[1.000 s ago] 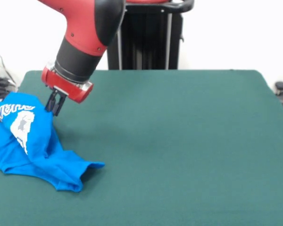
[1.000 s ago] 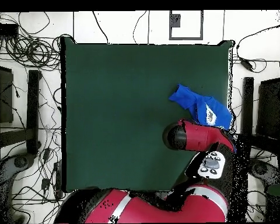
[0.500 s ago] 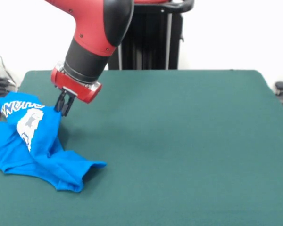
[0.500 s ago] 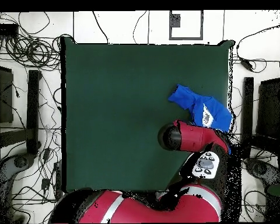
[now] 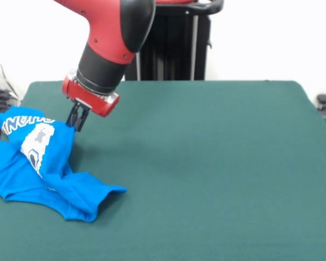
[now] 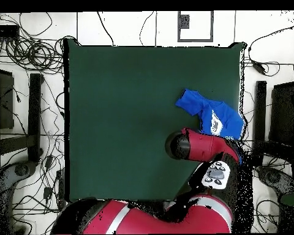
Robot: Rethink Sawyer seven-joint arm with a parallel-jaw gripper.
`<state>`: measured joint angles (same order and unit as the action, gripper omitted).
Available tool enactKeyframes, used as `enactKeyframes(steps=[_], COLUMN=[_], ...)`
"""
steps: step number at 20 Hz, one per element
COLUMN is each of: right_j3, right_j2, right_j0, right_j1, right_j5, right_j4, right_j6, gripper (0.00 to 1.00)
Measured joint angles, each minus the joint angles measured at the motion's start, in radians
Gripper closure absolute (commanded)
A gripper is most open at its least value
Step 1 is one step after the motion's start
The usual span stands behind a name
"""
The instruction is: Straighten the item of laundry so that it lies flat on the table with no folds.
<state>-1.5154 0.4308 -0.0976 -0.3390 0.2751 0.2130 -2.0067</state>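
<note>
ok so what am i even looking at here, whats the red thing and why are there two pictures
The red and black thing is a robot arm with a small gripper at its tip. Both pictures show the same moment from two cameras: one looks across the table toward the robot, the other looks straight down from above, where the arm comes in from the bottom. The big dark green surface is a table. On it, near one edge, lies a crumpled bright blue T-shirt with a white print; from above it is the blue patch. The gripper is pinched shut on a raised fold of the shirt, lifting that part while the rest lies bunched on the table.
</note>
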Motion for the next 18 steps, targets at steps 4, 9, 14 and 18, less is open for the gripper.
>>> enactKeyframes(steps=[4,9,14,18], right_j3=[-0.010,-0.018,-0.033,-0.050], right_j2=[0.000,0.000,0.007,0.008], right_j0=[0.000,0.001,0.023,0.056], right_j1=[-0.006,-0.020,-0.025,-0.036], right_j5=[0.000,0.000,0.000,0.000], right_j4=[-0.009,-0.022,-0.043,-0.065], right_j6=[0.000,0.000,0.000,0.000], gripper=[1.00,1.00,1.00,1.00])
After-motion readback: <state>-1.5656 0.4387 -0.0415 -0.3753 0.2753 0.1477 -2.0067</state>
